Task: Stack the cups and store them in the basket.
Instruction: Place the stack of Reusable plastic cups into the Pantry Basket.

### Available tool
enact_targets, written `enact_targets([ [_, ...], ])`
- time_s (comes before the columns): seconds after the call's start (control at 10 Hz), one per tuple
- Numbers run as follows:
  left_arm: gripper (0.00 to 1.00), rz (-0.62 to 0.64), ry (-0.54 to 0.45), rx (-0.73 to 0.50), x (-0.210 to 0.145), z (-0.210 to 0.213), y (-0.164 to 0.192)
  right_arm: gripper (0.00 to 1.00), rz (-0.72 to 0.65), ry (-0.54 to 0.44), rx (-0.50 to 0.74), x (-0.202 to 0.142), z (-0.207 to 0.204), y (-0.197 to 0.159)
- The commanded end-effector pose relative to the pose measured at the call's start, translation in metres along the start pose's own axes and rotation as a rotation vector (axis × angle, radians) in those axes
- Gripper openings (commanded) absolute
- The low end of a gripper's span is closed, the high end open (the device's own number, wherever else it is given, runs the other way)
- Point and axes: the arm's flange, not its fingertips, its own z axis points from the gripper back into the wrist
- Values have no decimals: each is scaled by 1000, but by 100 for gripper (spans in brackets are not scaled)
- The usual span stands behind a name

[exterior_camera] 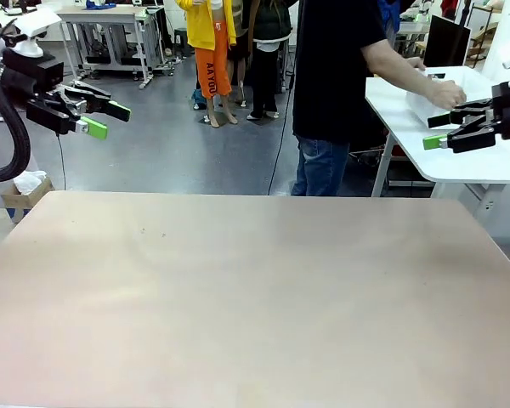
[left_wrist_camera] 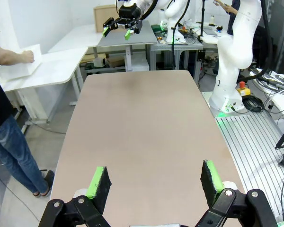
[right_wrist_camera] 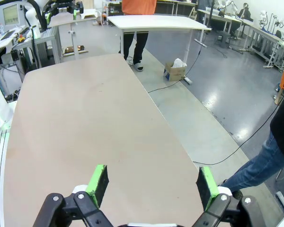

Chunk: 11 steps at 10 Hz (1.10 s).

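Beige surface, bare across its whole top. Left hand hovers released above the far-left corner, its green pads spread wide apart in the left wrist view. Right hand hovers released off the far-right corner, pads likewise parted in the right wrist view. Beyond the far edge a person in a black shirt stands turned toward a white side table, both hands on the basket resting there. Cups cannot be made out; whether any lie inside the basket cannot be told.
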Motion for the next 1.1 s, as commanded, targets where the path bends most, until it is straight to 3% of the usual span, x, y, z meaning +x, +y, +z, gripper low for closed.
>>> enact_targets([
  [0.0,100,14,11,-6,3,0,-2,100,-15,14,-10,4,-1,-2],
  [1.0,100,14,11,-6,3,0,-2,100,-15,14,-10,4,-1,-2],
])
